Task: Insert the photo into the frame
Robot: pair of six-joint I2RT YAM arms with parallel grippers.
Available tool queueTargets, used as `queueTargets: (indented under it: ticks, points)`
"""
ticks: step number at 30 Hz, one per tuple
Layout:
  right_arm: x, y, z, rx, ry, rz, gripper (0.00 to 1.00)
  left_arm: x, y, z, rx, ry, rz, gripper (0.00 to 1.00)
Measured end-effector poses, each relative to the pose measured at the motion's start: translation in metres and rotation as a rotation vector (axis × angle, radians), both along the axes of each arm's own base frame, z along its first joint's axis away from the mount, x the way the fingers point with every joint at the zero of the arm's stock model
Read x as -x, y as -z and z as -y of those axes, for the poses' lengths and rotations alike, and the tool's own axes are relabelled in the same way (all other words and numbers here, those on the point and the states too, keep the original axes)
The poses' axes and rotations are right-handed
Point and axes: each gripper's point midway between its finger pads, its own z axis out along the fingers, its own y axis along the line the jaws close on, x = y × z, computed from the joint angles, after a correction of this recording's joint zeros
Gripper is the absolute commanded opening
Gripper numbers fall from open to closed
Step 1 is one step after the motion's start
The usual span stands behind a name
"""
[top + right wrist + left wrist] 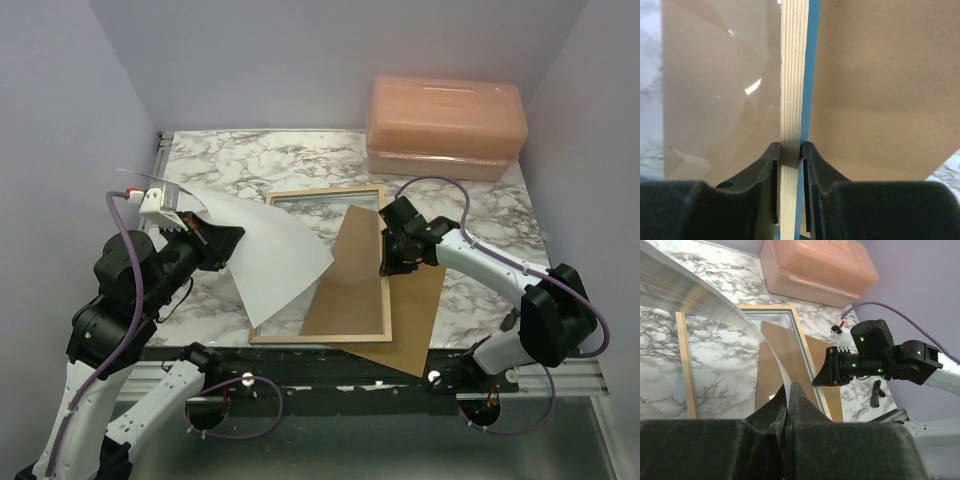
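Photo (pixel 270 255), where is it and which way does it lie?
— Held up over the left half of the frame (pixel 325 192), bowed, white back up. It sits cornerwise: one corner points right toward the frame's middle, another toward the near edge. The bend hides its long axis, so I cannot tell that for sure
— What has it?
— Left gripper (pixel 208 232), fingers pressed together on the sheet's left edge. From the left wrist the underside looks glossy grey, the print unreadable
— And the frame?
— On the table (pixel 220 160), pale wood back up, long axis running away from the arms, slightly skewed. Right gripper (pixel 386 262) pinches its right rail; the right wrist shows a blue strip beside the pale wood there. A brown board (pixel 405 310) lies slanted under that rail, and a peach box (pixel 445 125) stands at the far right
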Motion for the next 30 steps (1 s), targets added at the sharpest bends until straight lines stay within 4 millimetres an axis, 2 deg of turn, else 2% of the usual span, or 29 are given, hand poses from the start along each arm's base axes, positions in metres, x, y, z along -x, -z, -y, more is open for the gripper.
queueTargets:
  ticks: [5,9,13,24,30]
  points:
    - [0.006,0.013,0.020,0.054,0.007,-0.026,0.16,-0.003,0.006,0.001,-0.020,0.004,-0.011,0.00]
    - [0.007,0.016,0.027,0.079,0.012,-0.030,0.46,-0.003,0.010,0.002,-0.031,0.007,-0.017,0.00]
    - [0.005,0.015,0.029,0.090,0.016,-0.020,0.63,-0.005,0.016,0.005,-0.045,0.023,-0.033,0.00]
    - [-0.004,0.002,0.032,0.066,0.043,0.017,0.83,-0.018,0.047,0.016,-0.090,0.051,-0.126,0.00]
    - [-0.007,0.000,0.046,-0.057,0.115,0.009,0.84,-0.030,0.058,0.035,-0.092,0.120,-0.175,0.00]
